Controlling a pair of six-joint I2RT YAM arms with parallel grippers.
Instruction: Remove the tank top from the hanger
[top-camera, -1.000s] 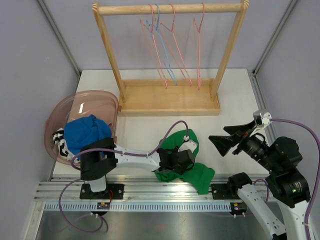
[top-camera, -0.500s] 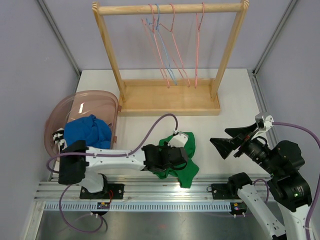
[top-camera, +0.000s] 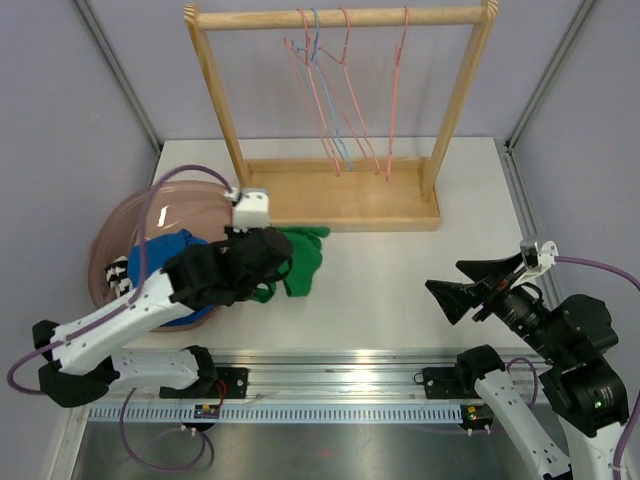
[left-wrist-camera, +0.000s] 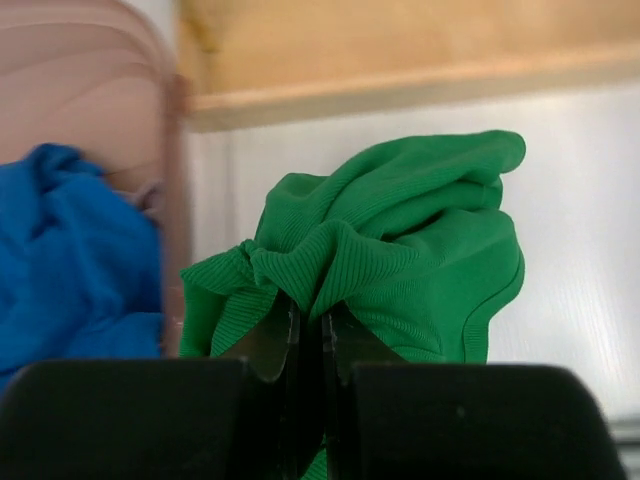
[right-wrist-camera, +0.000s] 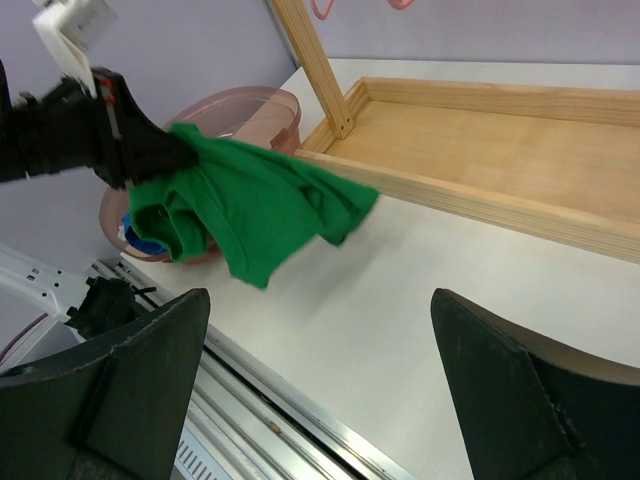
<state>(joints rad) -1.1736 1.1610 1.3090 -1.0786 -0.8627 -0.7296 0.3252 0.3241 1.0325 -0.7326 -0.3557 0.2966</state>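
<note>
One arm only in contact: left gripper (left-wrist-camera: 308, 322) clenched on a bunched fold of the green ribbed-knit tank top (top-camera: 297, 256), held off the white table (top-camera: 400, 262) and well apart from the pink and blue wire hangers (top-camera: 340, 95) on the wooden rack (top-camera: 340, 198). Garment trailing rightward from the jaws, long axis roughly across the table, with the translucent pink plastic basket (top-camera: 120, 215) and its blue cloth (top-camera: 170, 265) just beside the pinch on the left. Right gripper (top-camera: 446, 277) spread wide, well apart at far right; drop into the basket judged a short leftward carry for the left arm alone.

Ribbed matt cloth tank top (left-wrist-camera: 400, 250) (green)
</note>
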